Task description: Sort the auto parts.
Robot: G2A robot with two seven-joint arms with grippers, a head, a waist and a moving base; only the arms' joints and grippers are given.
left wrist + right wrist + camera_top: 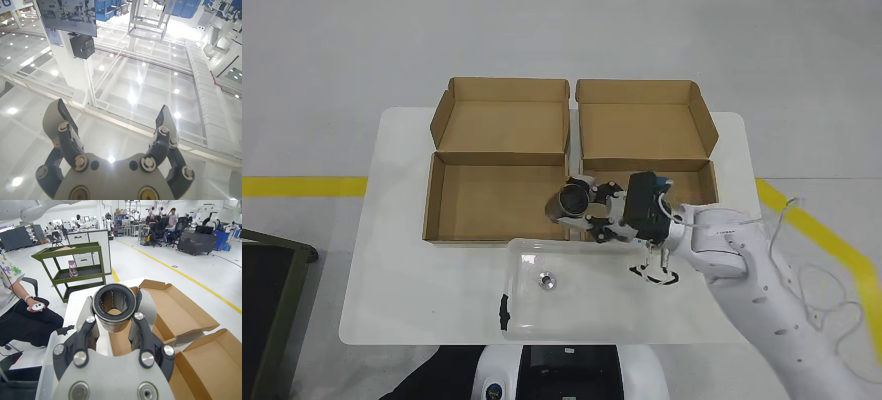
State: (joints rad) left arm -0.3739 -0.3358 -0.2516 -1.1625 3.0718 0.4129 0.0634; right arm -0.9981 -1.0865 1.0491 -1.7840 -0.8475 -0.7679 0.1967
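My right gripper (577,205) (113,311) is shut on a steel cylindrical bearing sleeve (571,201) (114,309), a hollow tube with a dark rim. It hangs over the right edge of the left cardboard box (457,205) (121,340). A second cardboard box (707,178) (204,366) stands to its right. A small round metal part (546,281) lies in the clear plastic tray (527,315) at the table's front. My left gripper (113,121) points up at the ceiling, open, with nothing between its fingers.
Both boxes have their lids folded back toward the far side of the white table (392,220). A green cart (75,270) stands on the floor beyond the table's left side. A seated person (22,313) holds a controller near there.
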